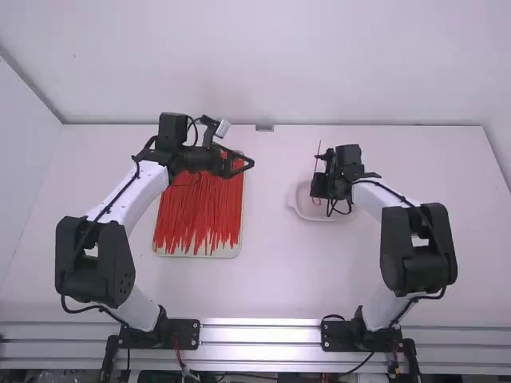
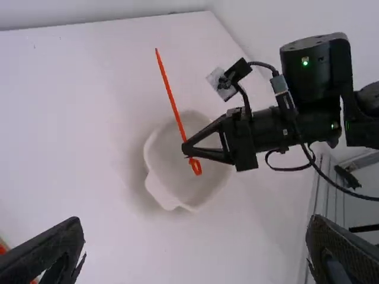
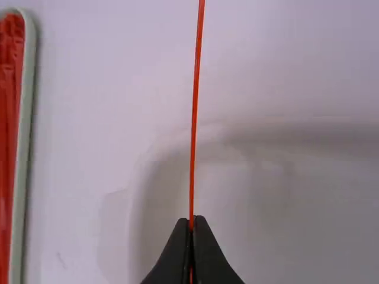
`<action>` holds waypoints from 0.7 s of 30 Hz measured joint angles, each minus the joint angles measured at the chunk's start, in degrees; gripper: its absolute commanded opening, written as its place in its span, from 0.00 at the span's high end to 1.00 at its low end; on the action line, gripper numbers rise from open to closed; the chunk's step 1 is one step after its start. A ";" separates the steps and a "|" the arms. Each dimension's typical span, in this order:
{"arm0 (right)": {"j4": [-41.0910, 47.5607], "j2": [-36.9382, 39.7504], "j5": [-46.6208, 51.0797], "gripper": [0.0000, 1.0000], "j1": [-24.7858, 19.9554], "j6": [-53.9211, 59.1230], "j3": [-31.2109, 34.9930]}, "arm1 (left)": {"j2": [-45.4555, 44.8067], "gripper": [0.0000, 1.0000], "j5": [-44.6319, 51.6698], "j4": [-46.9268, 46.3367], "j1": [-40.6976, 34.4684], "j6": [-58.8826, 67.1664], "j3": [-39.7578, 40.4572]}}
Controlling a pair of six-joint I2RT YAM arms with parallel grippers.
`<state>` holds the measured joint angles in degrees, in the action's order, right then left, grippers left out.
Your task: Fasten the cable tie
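Red cable tie [image 2: 170, 100] stands upright right of centre in the high view, pinched by the closed right gripper [image 2: 188, 151] above a white bowl [image 2: 159, 188]. The left gripper [image 1: 244, 164] hangs wide open over the tray [image 1: 196, 254] of ties, left of centre.

White table [image 1: 303, 271] stretching across view, meeting white walls [image 1: 263, 56] at back. Small grey bracket [image 1: 264, 127] sitting at table's far edge, near middle. Aluminium rail [image 1: 255, 333] running along near edge. Pale tray [image 1: 197, 254] lying left of middle. White handled bowl [image 1: 302, 206] sitting right of middle, well apart from tray.
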<state>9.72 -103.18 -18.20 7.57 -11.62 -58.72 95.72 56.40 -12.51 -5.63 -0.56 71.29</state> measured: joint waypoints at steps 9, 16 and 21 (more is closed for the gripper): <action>1.62 0.00 2.58 0.65 0.52 -0.15 0.15 | 0.00 0.01 -0.11 0.70 0.11 -0.02 0.00; 4.31 0.00 1.90 0.02 -1.64 0.07 0.13 | 0.00 0.01 0.31 0.39 0.22 -0.02 0.00; 10.80 0.31 -0.61 0.02 -4.22 0.07 0.13 | 0.00 0.01 0.37 -5.73 0.57 0.04 0.48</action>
<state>20.51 -102.87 -18.81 3.36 -11.55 -58.59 95.72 56.77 -18.24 -5.06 -0.51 71.77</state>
